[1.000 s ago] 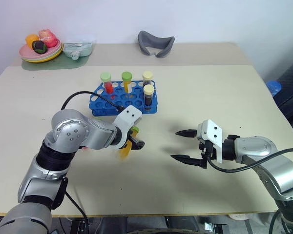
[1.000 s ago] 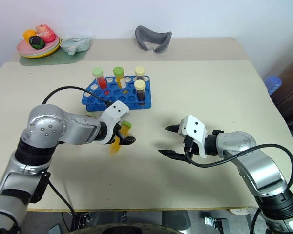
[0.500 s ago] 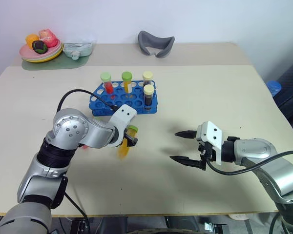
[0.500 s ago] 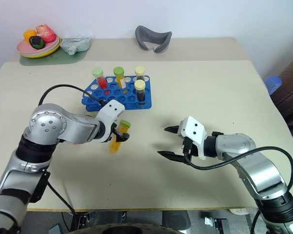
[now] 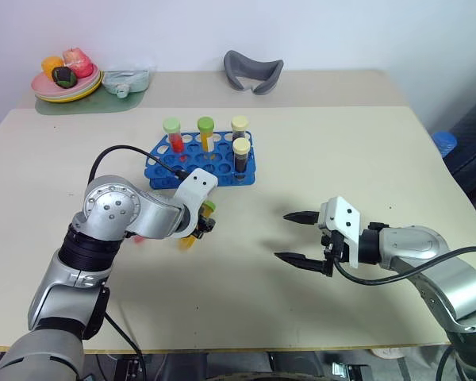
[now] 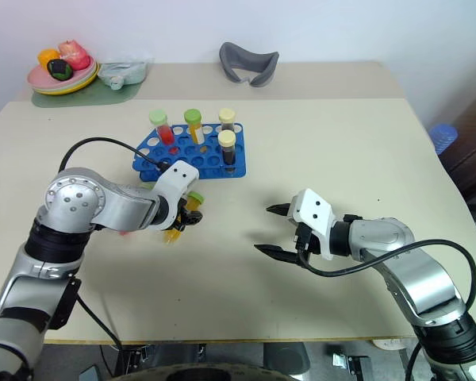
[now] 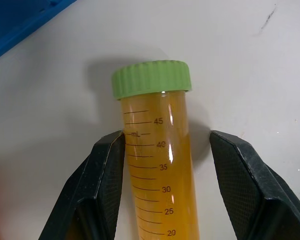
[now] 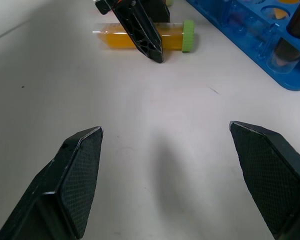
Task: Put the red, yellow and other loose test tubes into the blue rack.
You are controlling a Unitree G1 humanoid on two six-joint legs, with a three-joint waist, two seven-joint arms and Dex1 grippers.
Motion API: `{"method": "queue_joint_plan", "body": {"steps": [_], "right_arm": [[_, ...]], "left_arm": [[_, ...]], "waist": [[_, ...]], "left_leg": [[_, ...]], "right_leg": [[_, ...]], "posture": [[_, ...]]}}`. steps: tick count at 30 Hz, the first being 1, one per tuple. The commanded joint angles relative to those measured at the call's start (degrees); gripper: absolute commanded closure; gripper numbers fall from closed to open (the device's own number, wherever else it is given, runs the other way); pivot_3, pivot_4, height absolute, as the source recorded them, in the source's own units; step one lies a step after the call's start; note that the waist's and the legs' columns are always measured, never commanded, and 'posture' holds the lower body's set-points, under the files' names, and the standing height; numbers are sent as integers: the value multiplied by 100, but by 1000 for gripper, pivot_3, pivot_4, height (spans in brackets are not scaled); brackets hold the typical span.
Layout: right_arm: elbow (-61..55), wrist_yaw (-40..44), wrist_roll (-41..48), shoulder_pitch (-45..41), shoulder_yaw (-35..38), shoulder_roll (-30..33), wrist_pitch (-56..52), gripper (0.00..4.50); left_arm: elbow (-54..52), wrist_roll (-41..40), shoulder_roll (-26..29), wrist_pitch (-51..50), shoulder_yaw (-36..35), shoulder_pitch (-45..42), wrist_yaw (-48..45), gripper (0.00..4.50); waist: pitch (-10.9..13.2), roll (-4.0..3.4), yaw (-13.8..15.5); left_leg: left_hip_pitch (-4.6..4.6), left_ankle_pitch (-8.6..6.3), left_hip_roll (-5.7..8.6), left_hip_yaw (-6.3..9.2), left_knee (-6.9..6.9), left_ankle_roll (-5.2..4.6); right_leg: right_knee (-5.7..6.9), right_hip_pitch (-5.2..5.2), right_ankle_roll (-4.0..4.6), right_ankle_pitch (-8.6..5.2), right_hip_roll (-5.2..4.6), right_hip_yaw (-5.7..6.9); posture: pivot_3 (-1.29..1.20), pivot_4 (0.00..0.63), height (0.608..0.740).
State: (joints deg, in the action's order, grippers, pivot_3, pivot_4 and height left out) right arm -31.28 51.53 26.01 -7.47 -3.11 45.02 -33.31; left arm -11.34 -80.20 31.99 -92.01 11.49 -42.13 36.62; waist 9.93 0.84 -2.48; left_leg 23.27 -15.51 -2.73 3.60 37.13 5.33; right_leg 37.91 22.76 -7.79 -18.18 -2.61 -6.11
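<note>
A yellow-orange tube [image 7: 157, 165] with a green cap lies flat on the beige surface [image 5: 317, 159], just in front of the blue rack [image 5: 200, 159]. The left gripper [image 5: 200, 230] points down over it, and its 2 black fingers [image 7: 106, 187] stand on both sides of the tube body. In the left wrist view, one finger is right against the tube wall, while a small gap shows between the tube and the other finger. So the fingers bracket the tube, but they are not pinching it from both sides. The cap of the tube points toward the rack, and the tip end sticks out from under the gripper.

The blue rack stands upright on the surface, behind the left gripper. It holds 4 capped tubes standing in its holes: a red tube [image 5: 174, 136] with a light green cap, a yellow-orange one [image 5: 206, 135] with a green cap, and 2 dark ones [image 5: 240, 151] with pale yellow caps.

The right gripper [image 5: 300, 236] hangs above the surface, well apart from the rack and to the right of the lying tube. Its fingers [image 8: 80, 175] are spread wide and there is nothing between them.

At the far edge of the surface there are a plate [image 5: 63, 87] with colourful items and a grey curved object [image 5: 254, 70].
</note>
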Motion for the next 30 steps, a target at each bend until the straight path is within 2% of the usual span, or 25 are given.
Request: {"method": "queue_joint_plan", "body": {"steps": [1,3,12,15,21,26,30], "right_arm": [[-172,-4,44,-96,5,-35,69,348],[-164,-4,35,-108,-3,-40,72,348],[-113,-35,3,-161,-40,-61,100,348],[-107,-52,0,-172,-52,-63,91,348],[-121,-85,-3,-174,-60,-76,90,348],[-85,-80,-13,-210,-77,-104,97,348],[-14,-52,-52,-254,-112,-131,125,348]], "left_arm": [[3,102,87,-49,-77,34,24,2332],[-13,138,98,-49,-67,27,41,3056],[-33,197,169,-49,-52,-25,-12,3056],[-62,228,203,-49,-18,-45,-16,3573],[-76,320,351,-49,-52,-67,-89,3621],[-742,807,1158,39,-148,146,-1016,3621],[-1293,1865,1855,1175,-37,563,-2394,3621]], "waist": [[0,0,-1],[0,0,2],[0,0,-1],[0,0,-1],[0,0,-5],[0,0,-13],[0,0,10]], "left_leg": [[0,0,0,0,0,0],[0,0,0,0,0,0],[0,2,0,0,0,4],[0,2,0,0,0,4],[0,2,0,0,1,4],[0,5,0,-1,-2,9],[1,13,0,-3,-2,24]], "right_leg": [[0,0,0,0,0,0],[0,0,0,0,0,0],[0,0,0,0,0,0],[1,0,0,0,0,0],[2,1,0,0,0,0],[5,5,0,0,2,0],[2,3,0,0,1,0]], "posture": [[0,150,740],[0,150,740],[0,150,740],[0,150,740],[0,150,740],[0,150,740],[0,150,740]]}}
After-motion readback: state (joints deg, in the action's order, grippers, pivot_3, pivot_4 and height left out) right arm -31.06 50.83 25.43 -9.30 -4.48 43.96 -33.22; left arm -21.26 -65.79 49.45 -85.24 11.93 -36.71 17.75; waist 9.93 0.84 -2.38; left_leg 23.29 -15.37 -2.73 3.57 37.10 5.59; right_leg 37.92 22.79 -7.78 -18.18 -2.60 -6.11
